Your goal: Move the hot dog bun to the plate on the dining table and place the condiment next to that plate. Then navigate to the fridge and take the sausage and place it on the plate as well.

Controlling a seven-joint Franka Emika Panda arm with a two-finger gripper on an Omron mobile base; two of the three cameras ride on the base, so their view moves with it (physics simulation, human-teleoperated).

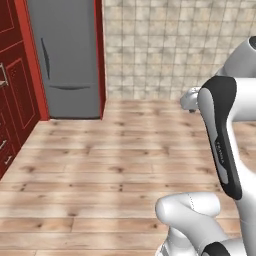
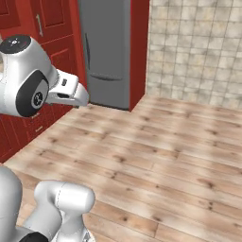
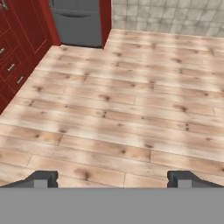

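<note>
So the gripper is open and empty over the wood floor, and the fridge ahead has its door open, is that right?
Not quite: the fridge is shut, its grey door flush and handle showing in the left base view. The rest holds: the gripper is open and empty over the wood floor.

fridge | tall, plain grey | doors apparently shut | upright between red cabinets
</note>
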